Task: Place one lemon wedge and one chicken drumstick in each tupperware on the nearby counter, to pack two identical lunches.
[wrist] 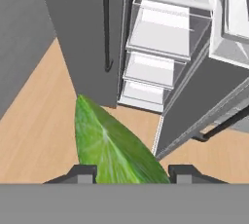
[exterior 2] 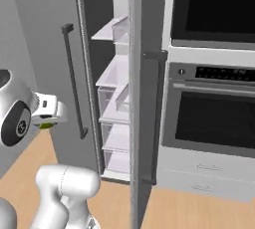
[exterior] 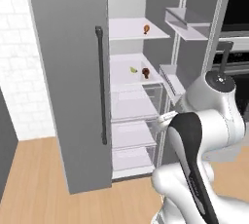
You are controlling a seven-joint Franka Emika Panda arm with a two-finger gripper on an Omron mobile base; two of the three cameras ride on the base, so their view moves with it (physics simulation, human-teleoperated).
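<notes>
We see a lemon wedge (wrist: 114, 147) held between our fingers (wrist: 130, 173), which are partly closed against its two sides; in the hand view its green rind rises from between the two dark tips, above the wooden floor (wrist: 34, 135) in front of the open fridge (exterior: 131, 82). From the right base view, a sliver of the wedge shows under our hand (exterior 2: 50, 116), which is stretched level towards the fridge door (exterior 2: 55, 63). Our arm (exterior: 194, 140) is folded, elbow high, hand low, in front of the fridge drawers (exterior: 131, 140). Inside, a second lemon wedge (exterior: 133, 70) lies just beside a drumstick (exterior: 145, 72) on the middle shelf (exterior: 121, 79). Another drumstick (exterior: 146, 28) sits on the shelf above (exterior: 126, 28).
</notes>
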